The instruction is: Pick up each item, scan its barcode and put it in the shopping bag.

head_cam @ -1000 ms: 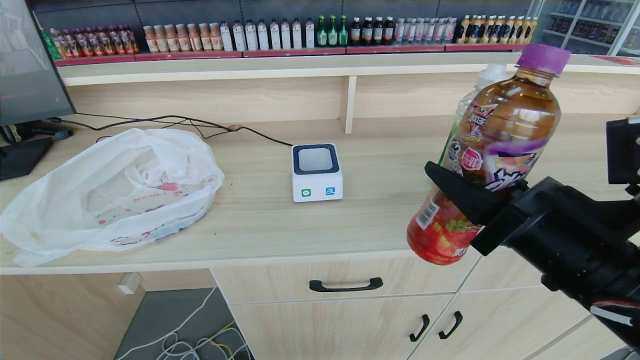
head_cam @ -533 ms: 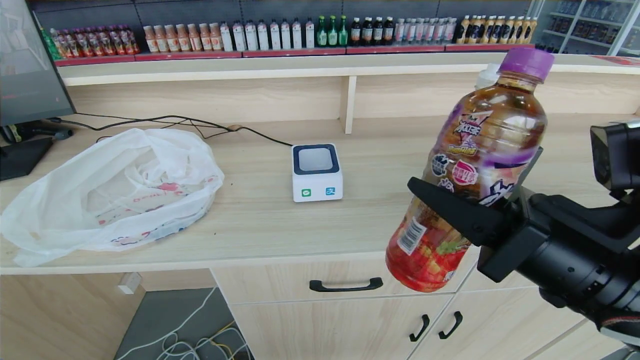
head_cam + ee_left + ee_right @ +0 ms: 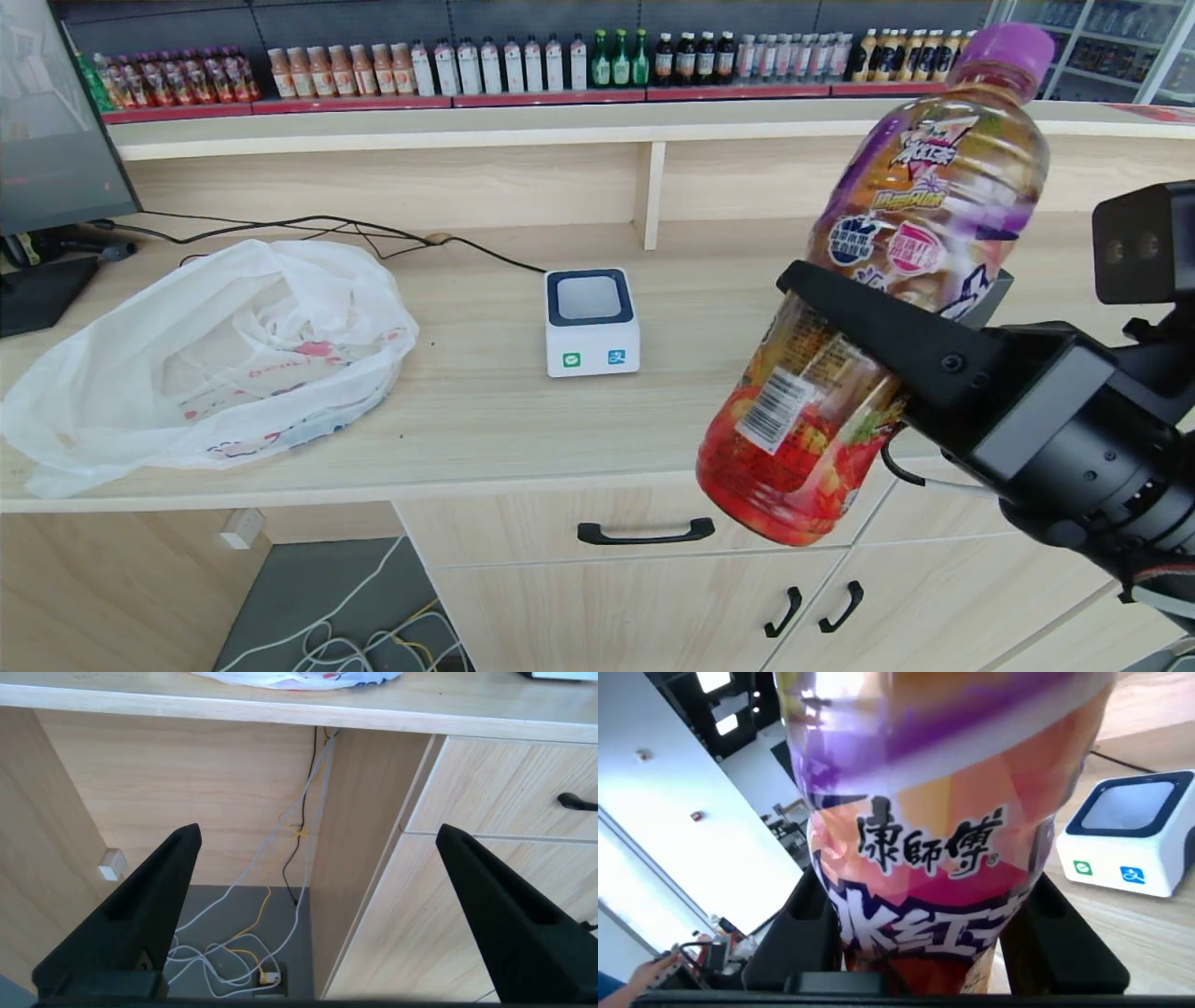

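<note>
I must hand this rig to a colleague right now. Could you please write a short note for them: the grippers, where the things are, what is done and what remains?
Left gripper: open, empty, held above counter height, facing the counter's open bay.
Right gripper: shut on the bottle, held tilted in the air to the right of the scanner, purple cap uppermost. Its barcode faces the head camera, not the scanner.
Shopping bag: lies on the counter, left of the scanner; what is inside cannot be told.
Done: bottle picked up.
To do: scan its barcode, then put it in the shopping bag.
</note>
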### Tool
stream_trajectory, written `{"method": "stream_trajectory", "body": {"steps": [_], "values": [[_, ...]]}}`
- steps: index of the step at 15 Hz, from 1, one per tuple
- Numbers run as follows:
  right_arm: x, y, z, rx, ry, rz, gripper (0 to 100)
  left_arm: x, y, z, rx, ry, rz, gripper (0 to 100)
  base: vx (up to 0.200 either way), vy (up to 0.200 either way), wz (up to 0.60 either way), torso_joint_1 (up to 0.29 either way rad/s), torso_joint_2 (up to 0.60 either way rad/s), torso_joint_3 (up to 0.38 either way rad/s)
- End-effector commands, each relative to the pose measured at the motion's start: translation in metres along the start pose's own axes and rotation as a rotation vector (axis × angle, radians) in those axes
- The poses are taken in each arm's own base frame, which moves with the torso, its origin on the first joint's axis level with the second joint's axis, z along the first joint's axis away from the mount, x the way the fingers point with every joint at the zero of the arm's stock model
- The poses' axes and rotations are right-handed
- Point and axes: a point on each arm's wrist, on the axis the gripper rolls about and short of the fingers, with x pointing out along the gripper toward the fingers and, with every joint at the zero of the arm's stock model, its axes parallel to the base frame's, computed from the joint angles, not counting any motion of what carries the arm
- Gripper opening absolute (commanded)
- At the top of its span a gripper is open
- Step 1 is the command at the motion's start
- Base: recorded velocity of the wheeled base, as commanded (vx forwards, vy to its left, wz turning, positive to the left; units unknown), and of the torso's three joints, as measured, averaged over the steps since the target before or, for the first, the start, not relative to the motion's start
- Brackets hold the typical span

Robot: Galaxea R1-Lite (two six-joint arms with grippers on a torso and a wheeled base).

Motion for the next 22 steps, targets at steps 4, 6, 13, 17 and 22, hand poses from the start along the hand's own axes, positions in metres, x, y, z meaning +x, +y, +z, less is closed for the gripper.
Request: {"method": "stream_trajectory", "body": {"steps": [4, 6, 13, 17, 22], "values": [[0.011, -0.011, -0.014, 0.063, 0.016, 0.044, 0, 0.000, 0.000, 0.000, 0.000, 0.000, 0.000, 100, 0.000, 0.000, 0.00, 0.000, 0.00, 0.000], [0.012, -0.010, -0.016, 0.064, 0.068, 0.116, 0, 0.000, 0.000, 0.000, 0.000, 0.000, 0.000, 100, 0.000, 0.000, 0.00, 0.000, 0.00, 0.000], [0.017, -0.005, -0.008, 0.197, 0.071, 0.174, 0, 0.000, 0.000, 0.000, 0.000, 0.000, 0.000, 100, 0.000, 0.000, 0.00, 0.000, 0.00, 0.000], [0.019, -0.001, 0.000, 0.244, 0.052, 0.195, 0, 0.000, 0.000, 0.000, -0.002, 0.000, 0.000, 100, 0.000, 0.000, 0.00, 0.000, 0.00, 0.000], [0.021, 0.002, 0.003, 0.250, 0.039, 0.212, 0, 0.000, 0.000, 0.000, -0.002, 0.000, 0.000, 100, 0.000, 0.000, 0.00, 0.000, 0.00, 0.000]]}}
